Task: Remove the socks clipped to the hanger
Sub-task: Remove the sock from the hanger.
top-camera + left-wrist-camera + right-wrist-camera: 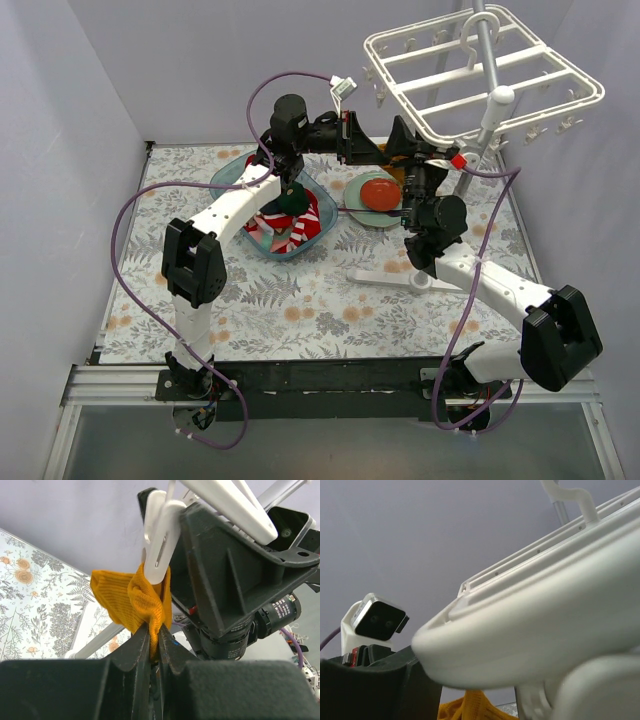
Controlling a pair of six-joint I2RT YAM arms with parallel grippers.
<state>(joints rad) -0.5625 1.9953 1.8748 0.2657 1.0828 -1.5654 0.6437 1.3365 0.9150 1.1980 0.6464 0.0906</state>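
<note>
The white hanger (480,70) stands high at the back right. A mustard yellow sock (132,597) hangs from one of its white clips (159,540). My left gripper (154,630) is shut on the sock's lower end, just under the clip; in the top view the gripper (360,150) is beside the hanger's left corner. My right gripper (397,140) faces it, with its black fingers (225,570) on either side of the clip's top. In the right wrist view the hanger's frame (545,630) fills the right of the picture, with the sock (470,707) below it.
A blue translucent tub (232,178) at the back left holds red, striped and dark socks (290,225). A red-orange ball (378,192) lies on a green plate beside it. The hanger's stand base (390,278) lies on the floral cloth. Walls close in on three sides.
</note>
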